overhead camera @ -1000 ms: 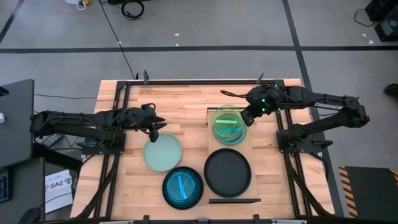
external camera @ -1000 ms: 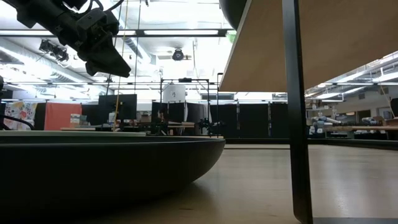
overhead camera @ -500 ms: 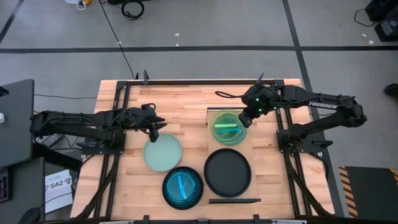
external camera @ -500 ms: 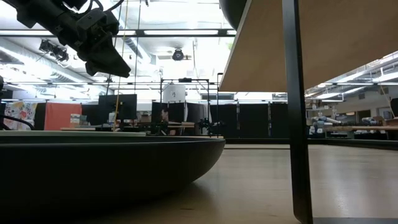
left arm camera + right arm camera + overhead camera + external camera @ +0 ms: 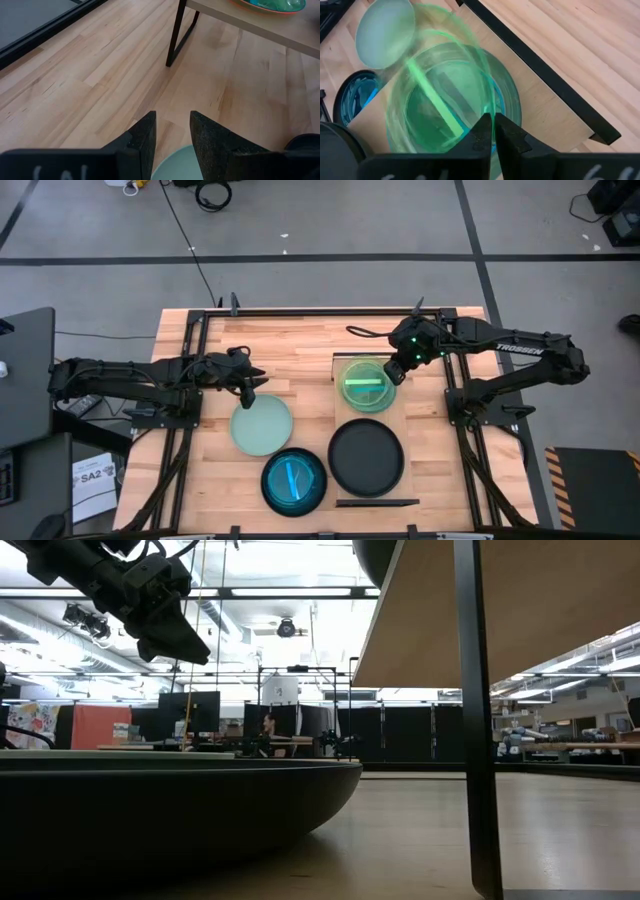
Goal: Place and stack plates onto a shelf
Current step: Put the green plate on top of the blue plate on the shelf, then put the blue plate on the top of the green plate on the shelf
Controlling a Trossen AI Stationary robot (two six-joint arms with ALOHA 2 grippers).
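The pale wood shelf stands on the table's right half. A lime-green plate lies over a teal-blue and orange stack on it. My right gripper is at that plate's right rim, shut on it. On the tabletop are a pale mint plate and a teal-blue plate; a matte black plate is on the shelf. My left gripper hovers open above the mint plate's far rim, well off the table in the low view. My right gripper pinches the lime-green plate's rim on the side toward the table's right, between its two fingers. The fingers slant down from the right and far side. The plate sits over the stack on the shelf; whether it rests on it I cannot tell.
A dark bar lies near the table's near edge, in front of the black plate. The shelf's thin dark leg stands close to the low camera. Bare tabletop lies along the far edge and between the mint plate and the shelf.
My right gripper has moved down a little, carrying the lime-green plate with it. The plate has come down closer over the stack on the shelf. In the last half second it has kept still.
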